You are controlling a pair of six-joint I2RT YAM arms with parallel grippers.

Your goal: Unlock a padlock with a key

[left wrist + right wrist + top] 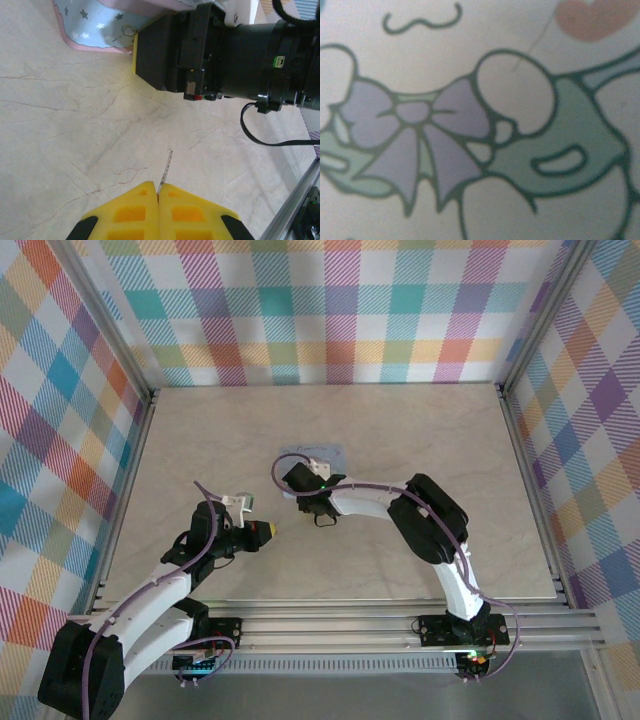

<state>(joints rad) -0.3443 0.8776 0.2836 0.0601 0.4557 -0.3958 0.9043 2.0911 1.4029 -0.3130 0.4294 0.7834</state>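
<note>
The left gripper (158, 190) is clamping tight on a thin silvery key (166, 167), which is sticking out edge-on and is hard to read. The right gripper (298, 480) is hovering over the pale blue cartoon-print tin (337, 452), covering part of it; whether it is gripping I cannot tell, nor where the padlock is lying

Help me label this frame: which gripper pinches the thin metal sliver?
The left gripper: its yellow fingers close on the sliver, while the right gripper sits at the cartoon-print tin.
</note>
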